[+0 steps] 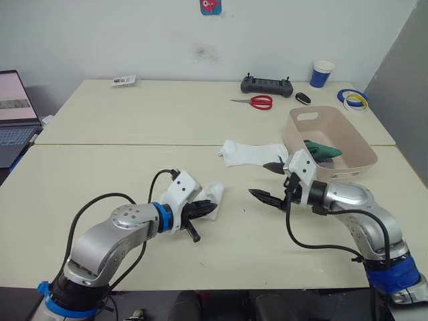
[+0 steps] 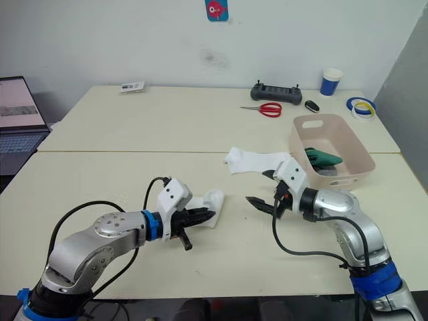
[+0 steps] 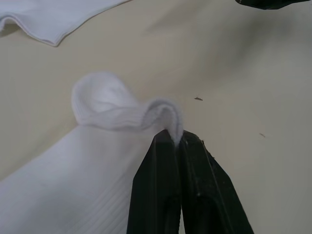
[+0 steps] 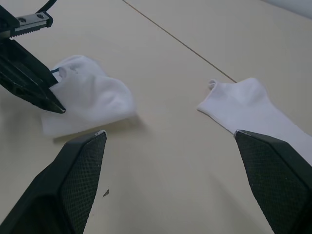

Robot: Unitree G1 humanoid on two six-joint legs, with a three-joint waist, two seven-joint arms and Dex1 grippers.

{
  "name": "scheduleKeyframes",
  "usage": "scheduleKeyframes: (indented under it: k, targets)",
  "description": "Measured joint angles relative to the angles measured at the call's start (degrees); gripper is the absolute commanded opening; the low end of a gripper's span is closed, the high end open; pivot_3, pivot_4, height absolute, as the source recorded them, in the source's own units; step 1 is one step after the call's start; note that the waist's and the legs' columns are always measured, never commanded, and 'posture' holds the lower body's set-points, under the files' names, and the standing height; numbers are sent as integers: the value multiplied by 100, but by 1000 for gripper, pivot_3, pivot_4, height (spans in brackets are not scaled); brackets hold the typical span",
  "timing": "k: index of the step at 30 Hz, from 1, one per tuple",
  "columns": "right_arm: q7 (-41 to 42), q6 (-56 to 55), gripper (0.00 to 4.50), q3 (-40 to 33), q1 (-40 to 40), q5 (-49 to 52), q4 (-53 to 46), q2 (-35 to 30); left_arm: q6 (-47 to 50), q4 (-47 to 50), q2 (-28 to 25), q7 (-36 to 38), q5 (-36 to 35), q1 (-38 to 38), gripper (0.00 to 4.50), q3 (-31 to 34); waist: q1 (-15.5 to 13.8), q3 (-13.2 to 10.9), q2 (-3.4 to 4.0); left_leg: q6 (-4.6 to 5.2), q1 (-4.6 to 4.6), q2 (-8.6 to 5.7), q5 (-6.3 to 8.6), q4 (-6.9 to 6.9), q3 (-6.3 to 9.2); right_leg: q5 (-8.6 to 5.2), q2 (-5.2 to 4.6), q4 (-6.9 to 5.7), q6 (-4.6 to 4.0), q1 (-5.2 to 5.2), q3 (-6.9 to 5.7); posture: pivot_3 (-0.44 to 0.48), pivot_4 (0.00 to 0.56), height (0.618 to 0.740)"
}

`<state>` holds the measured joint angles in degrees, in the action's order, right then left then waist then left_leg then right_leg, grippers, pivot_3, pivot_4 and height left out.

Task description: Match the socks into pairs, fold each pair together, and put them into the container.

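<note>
I take the container (image 1: 331,144), the pale pink tub on the right part of the table (image 1: 134,120), as my landmark.

My left gripper (image 1: 204,207) is well apart from the container, toward my left side and closer to me. Its two black fingers (image 3: 165,190) are pressed together and they pinch the rolled cuff of a white sock (image 1: 212,195). This sock lies crumpled on the table, and the cuff stands up a little where I hold it.

My right gripper (image 1: 271,182) is just beside the container, at its near left corner, and it hovers over the table. Its fingers (image 4: 78,180) are spread wide and hold nothing. One fingertip points toward the crumpled sock and the other is close to the second white sock (image 1: 254,154).

This second white sock lies flat on the table, touching or almost touching the left wall of the container; I cannot tell which. Its open end points away from the container.

Inside the container there is a dark green sock (image 1: 323,149), lying toward the left side. Something grey lies under it, but I cannot say what it is.

Behind the container, near the far edge of the table, I see red scissors (image 1: 254,101), a black controller (image 1: 267,85), a blue paper cup (image 1: 322,73) and rolls of tape (image 1: 353,99). A laptop (image 1: 15,114) stands far to the left of the container.
</note>
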<state>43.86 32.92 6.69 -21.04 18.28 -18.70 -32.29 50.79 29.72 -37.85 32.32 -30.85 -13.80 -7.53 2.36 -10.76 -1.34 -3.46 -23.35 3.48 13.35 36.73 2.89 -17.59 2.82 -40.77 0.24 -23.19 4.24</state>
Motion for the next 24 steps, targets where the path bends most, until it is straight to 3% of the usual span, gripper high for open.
scheduleKeyframes:
  k: [5, 12, 18, 24]
  targets:
    - [111, -127, 4500, -23, -2, -13, 67, -93, -6, 213, -48, 256, -218, 138, 2289, 152, 5, 0, 0, 0, 0, -1, 0, 0, -3, 0, 1, 1, 0, 0, 0, 0, 150, 740]
    - [728, -931, 4500, 175, -45, -446, 588, -661, -445, 54, -1353, 1687, -699, 867, 4483, 1613, 26, -2, 3, 1, 8, 2, 0, -3, -3, -5, 0, 2, -8, 0, -4, 0, 150, 740]
    - [1564, -2455, 4500, 848, -281, -1015, 831, -772, -2552, -1394, -1558, 2715, 206, 996, 4483, 2008, 44, -6, 10, 1, 10, 1, 1, -9, -11, -8, -1, 9, -13, 0, -3, 0, 150, 740]
    - [1970, -3361, 4500, 1674, -365, -1497, 1165, -255, -5034, -2654, -1574, 3723, 1381, 1286, 4483, 1269, 41, -6, 11, 1, 13, 9, 1, -15, -16, -9, -2, 7, -17, -2, 0, 0, 150, 740]
